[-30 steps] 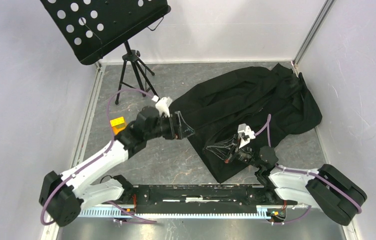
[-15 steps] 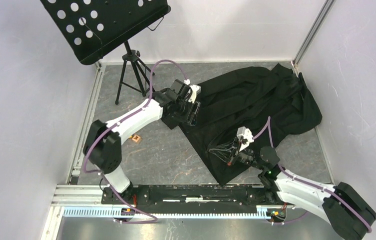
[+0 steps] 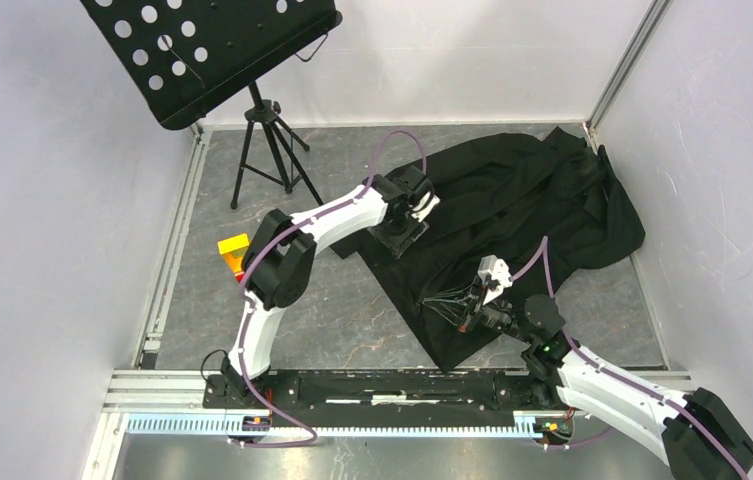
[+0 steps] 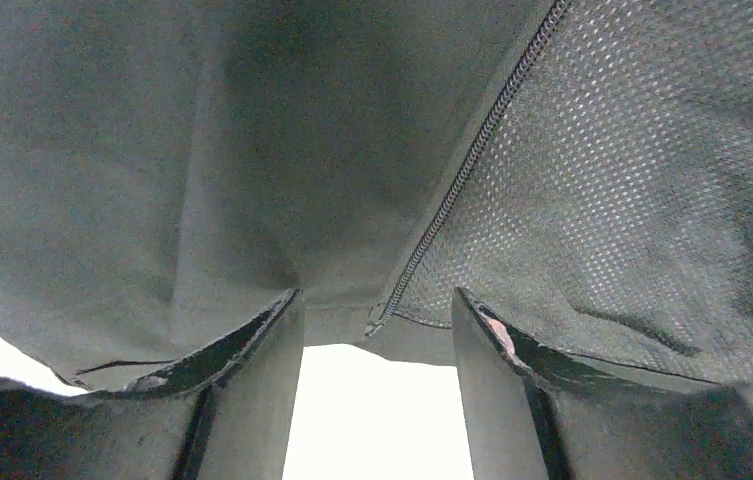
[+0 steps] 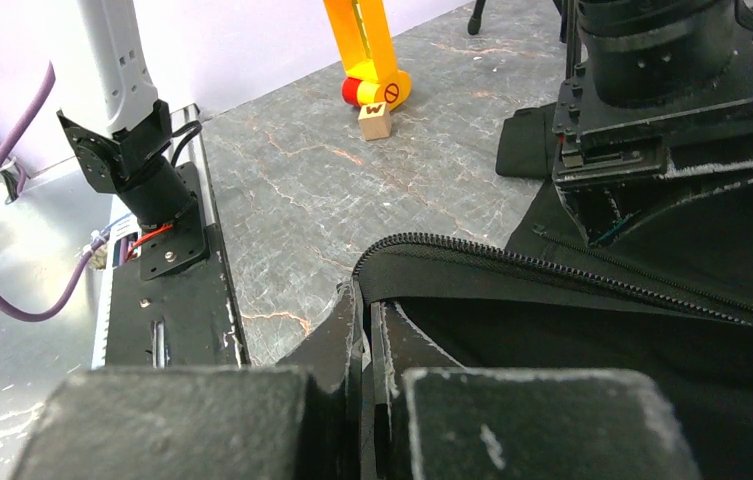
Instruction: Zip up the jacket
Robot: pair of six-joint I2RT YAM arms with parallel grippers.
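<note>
The jacket [image 3: 522, 200] edge is being clamped between the right gripper [image 5: 364, 305] fingers; the left gripper [image 4: 377, 300] fingers are being held apart.

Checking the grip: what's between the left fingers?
The jacket edge and zipper end, seen in the left wrist view; the left fingers stand apart.

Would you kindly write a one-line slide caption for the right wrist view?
Right gripper shut on the jacket at its zipper edge, marbled table beyond.
</note>
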